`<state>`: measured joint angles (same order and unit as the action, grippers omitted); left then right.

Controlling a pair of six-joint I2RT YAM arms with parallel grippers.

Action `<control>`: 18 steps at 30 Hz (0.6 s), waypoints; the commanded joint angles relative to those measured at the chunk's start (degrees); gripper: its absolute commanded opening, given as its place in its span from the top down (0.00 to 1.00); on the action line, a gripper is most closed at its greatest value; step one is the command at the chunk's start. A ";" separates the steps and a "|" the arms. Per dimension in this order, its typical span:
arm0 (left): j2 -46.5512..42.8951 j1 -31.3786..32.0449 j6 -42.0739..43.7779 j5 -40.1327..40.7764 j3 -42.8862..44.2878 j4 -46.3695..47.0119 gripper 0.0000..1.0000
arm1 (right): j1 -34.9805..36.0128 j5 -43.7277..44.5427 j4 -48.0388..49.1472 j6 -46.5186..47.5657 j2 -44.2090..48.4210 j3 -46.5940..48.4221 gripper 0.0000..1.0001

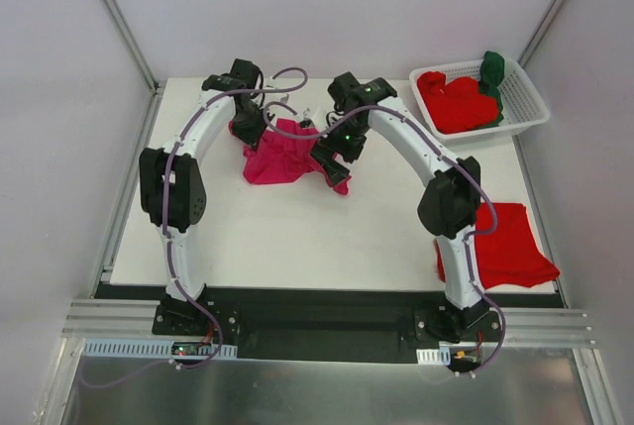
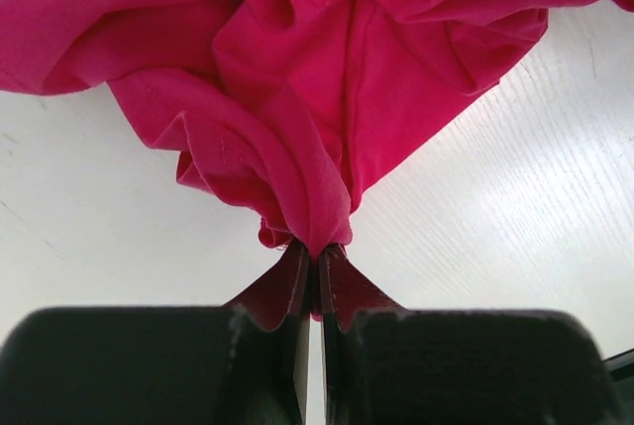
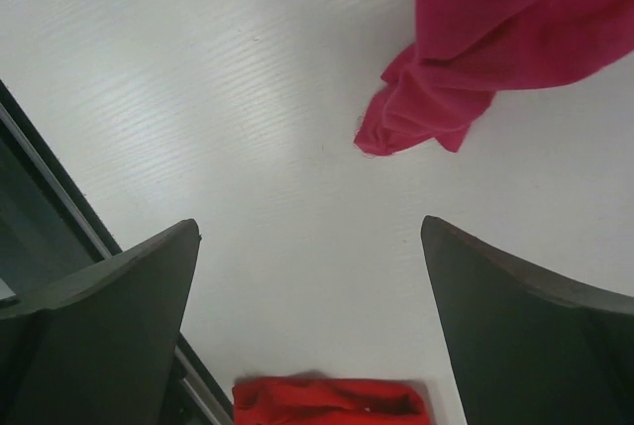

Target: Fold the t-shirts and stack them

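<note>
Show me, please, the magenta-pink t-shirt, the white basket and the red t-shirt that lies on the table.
magenta-pink t-shirt [image 1: 280,156], top view, on its crumpled middle.
white basket [image 1: 525,98], top view, on its right wall.
red t-shirt on the table [image 1: 515,242], top view, on its flat middle.

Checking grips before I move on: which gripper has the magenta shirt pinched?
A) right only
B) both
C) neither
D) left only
D: the left wrist view shows the left gripper shut on a fold of the magenta shirt, while the right gripper stands open, holding nothing.
</note>
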<state>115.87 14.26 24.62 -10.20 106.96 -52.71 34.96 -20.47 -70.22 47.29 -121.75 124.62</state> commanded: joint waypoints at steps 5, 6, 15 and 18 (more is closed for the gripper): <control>-5.13 -0.37 1.13 2.55 -4.56 -2.83 1.00 | 0.63 -4.75 3.82 -2.64 -3.31 3.35 0.01; -5.05 -0.37 1.39 3.59 -4.91 -3.53 1.00 | 0.98 -4.32 6.12 -3.07 -2.71 1.61 0.01; 2.16 -2.13 0.87 13.00 -0.71 -11.97 1.00 | 5.47 0.95 26.44 4.57 0.21 -6.76 0.01; 4.53 -3.19 0.16 13.53 2.20 -13.38 1.00 | 6.17 2.71 30.65 5.09 -1.20 -6.40 0.02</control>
<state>117.78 12.88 25.17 -0.89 104.99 -61.39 40.23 -19.55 -48.90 49.74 -124.51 117.51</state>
